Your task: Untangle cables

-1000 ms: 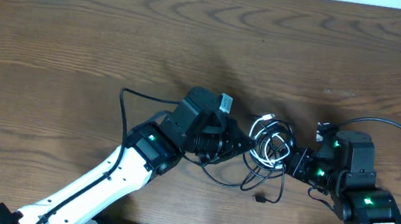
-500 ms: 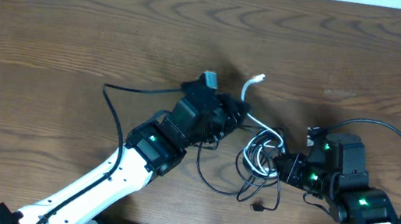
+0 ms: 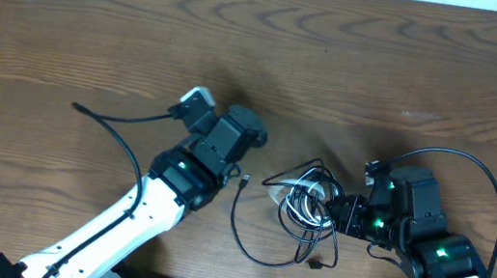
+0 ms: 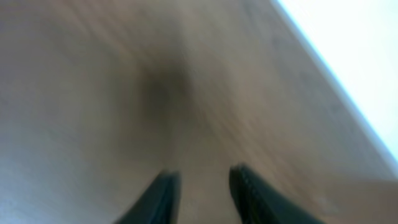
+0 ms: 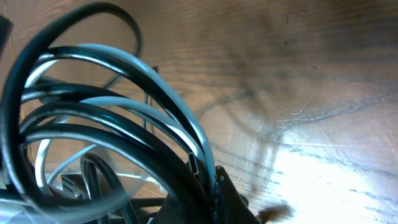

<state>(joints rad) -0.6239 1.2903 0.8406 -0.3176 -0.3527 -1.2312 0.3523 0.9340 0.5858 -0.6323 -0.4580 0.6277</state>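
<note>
Black-and-white cables [image 3: 309, 204], three, tangled, pinched by right end effector [image 3: 337, 214].

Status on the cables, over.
Left pincer open, empty. Right pincer shut on cables. Bundle tangled; one black loop lies loose.

Beyond the far side of the cable tangle [image 3: 309, 204] the wooden table [image 3: 385, 70] is bare, open for a gripper to pass. On the tangle's right, the right gripper [image 3: 343, 214] blocks the way, clamped onto the coils. A loose black cord [image 3: 239, 223] loops out from its left and near sides. Farther left stands the left arm [image 3: 207, 153], apart from the tangle.
</note>
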